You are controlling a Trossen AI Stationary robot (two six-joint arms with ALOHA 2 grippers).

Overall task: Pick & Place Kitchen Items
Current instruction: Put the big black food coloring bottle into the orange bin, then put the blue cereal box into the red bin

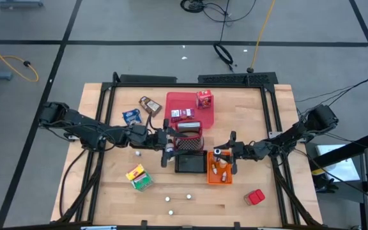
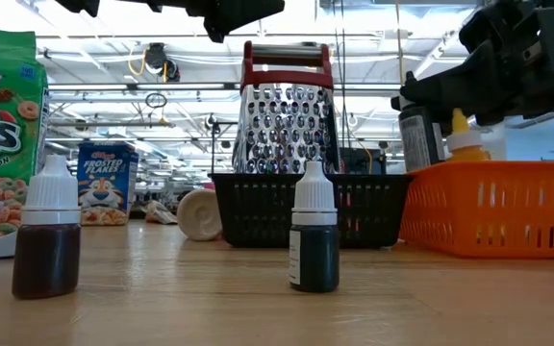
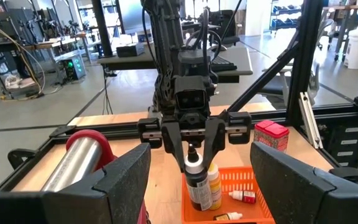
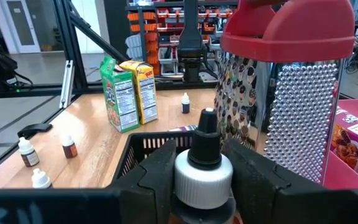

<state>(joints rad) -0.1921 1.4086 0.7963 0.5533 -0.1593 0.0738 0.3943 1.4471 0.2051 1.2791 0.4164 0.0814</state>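
- Small dropper bottles are lying unsorted on the near table.
- Right gripper is clamping a dark bottle over the orange bin.
- Left gripper is waiting wide open, empty, beside the basket.

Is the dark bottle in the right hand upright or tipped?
Upright: the dark bottle stands cap-up between the right hand's fingers, over the orange bin.

In the low view, a blue cereal box far back at the left reads "FROSTED FLAKES". The nearer green box at the left edge shows "KS", seemingly under a Kellogg's script, cut off.
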